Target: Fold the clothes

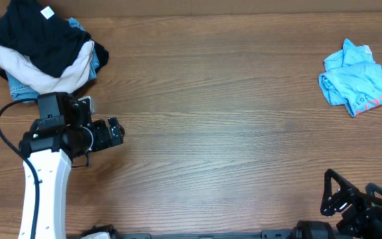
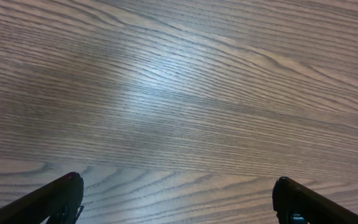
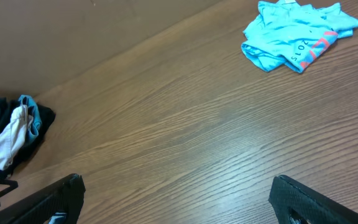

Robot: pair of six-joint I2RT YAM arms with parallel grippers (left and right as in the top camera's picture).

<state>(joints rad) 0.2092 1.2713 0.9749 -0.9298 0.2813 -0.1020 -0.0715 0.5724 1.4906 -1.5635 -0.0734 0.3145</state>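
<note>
step, probably: lift crumpled black soft-fabric T-shirt (image 1: 35,36) | left claw (image 1: 115,131) sat nearby, released; right claw (image 1: 331,191) released too | tip: pinch just black, not the cream cloth (image 1: 42,78) underneath

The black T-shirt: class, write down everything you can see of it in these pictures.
The black T-shirt is soft, plain fabric, crumpled in a heap, not folded. A small white label shows at its top. It lies at the table's far left corner, draped over a cream garment and blue cloth. Nothing grips it.
</note>
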